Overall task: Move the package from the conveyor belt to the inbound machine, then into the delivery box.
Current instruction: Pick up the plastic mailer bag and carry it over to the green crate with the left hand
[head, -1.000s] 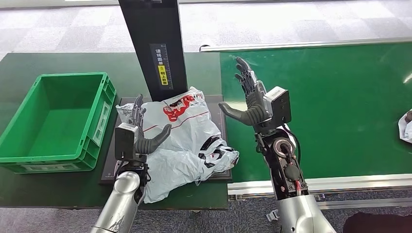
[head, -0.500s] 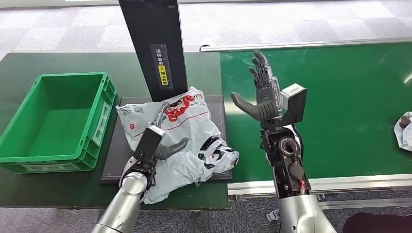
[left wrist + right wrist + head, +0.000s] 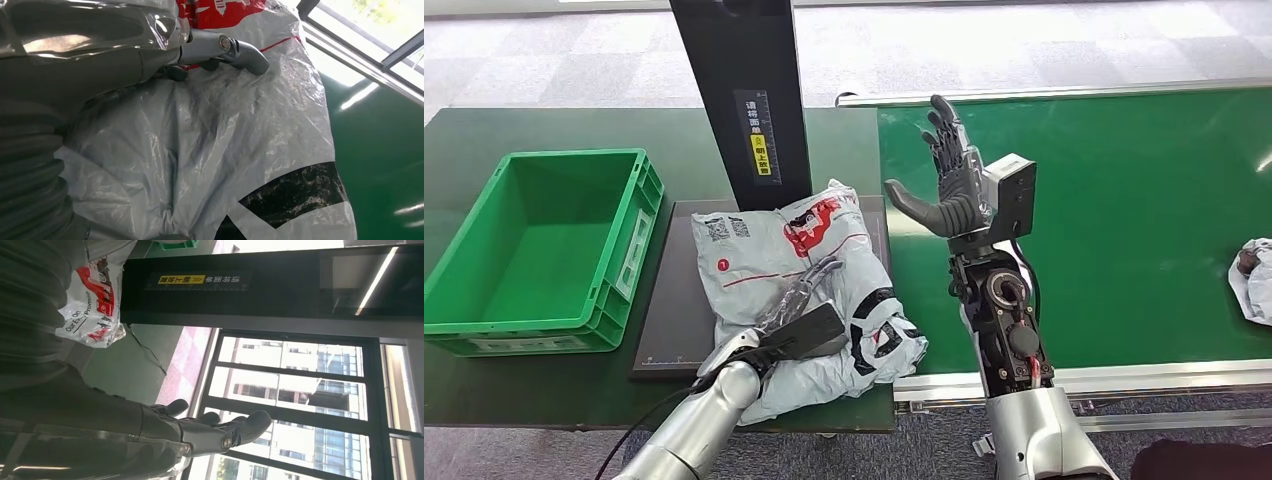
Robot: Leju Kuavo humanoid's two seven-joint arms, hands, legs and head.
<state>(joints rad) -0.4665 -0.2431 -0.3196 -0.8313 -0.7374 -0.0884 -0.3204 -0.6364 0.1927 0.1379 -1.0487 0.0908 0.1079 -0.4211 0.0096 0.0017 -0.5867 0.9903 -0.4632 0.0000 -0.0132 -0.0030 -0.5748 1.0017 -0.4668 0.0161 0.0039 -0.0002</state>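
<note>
Our left hand (image 3: 799,315) rests on the package (image 3: 809,270) lying on the inbound machine's plate (image 3: 679,300), grip unclear, right hand (image 3: 944,190) spread empty; we judge the delivery box (image 3: 629,255) leg remains.

Black post (image 3: 742,95) of the scanning machine is carrying a narrow label (image 3: 760,136): white Chinese characters over a yellow patch with dark characters, too small to read in the head view. The right wrist view is showing the package (image 3: 92,302) with red-and-black print reading "Our Ev.. Promise". Other marks on the package are staying illegible.
</note>
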